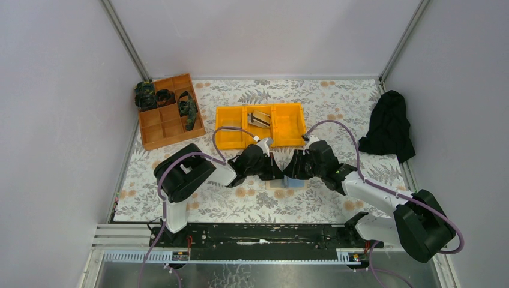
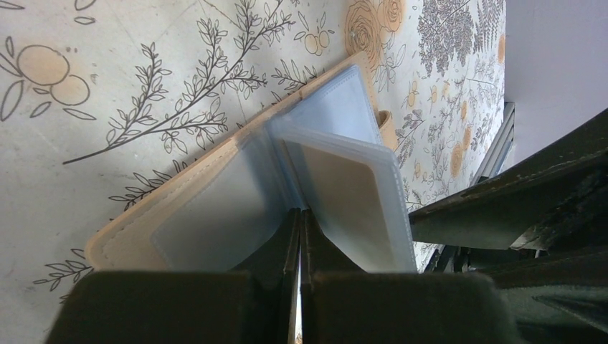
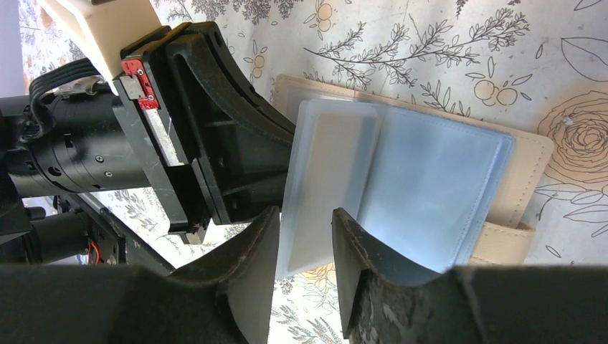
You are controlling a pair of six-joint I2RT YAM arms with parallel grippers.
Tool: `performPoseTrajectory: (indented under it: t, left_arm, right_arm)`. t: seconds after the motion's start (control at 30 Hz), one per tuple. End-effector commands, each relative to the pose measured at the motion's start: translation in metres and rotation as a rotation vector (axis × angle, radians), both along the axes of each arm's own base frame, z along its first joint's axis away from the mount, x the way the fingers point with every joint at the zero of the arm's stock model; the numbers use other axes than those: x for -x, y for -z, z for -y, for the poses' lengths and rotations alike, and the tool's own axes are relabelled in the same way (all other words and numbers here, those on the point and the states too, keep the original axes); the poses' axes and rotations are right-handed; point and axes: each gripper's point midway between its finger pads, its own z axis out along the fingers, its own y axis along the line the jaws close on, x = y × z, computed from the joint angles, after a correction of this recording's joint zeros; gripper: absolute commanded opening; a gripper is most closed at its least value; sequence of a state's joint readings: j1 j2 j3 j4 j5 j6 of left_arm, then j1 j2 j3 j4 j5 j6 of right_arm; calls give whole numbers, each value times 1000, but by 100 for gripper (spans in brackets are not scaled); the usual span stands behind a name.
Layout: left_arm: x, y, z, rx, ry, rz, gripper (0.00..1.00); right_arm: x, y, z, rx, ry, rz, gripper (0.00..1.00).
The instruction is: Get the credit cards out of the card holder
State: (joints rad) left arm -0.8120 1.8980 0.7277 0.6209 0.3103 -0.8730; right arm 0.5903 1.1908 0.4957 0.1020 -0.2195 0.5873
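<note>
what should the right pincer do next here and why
Probably close the right pincer on the raised sleeve: its fingers stand open either side of that page of the card holder, and a tan card shows inside it, not yet pulled out.

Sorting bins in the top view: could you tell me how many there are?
2: the orange-brown divided tray at far left, the yellow bin beside it at far centre.

Yellow bin (image 1: 288,123), orange divided tray (image 1: 153,135), black cloth (image 1: 390,123), floral tablecloth (image 1: 336,99)
</note>
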Motion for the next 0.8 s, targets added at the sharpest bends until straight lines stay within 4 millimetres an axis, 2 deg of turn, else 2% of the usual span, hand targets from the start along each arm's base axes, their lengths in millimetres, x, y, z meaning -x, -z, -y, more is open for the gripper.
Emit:
performPoseTrajectory:
  t: [0.0, 0.4, 0.77]
  left_arm:
    - [12, 27, -13, -76, -9, -43, 0]
    - [13, 28, -12, -72, -5, -47, 0]
    - [12, 28, -11, -71, -2, -47, 0]
  right_arm:
    - [-13, -20, -5, -9, 14, 67, 41]
    - [-13, -14, -1, 12, 25, 58, 41]
    - [-10, -45, -4, -45, 6, 108, 41]
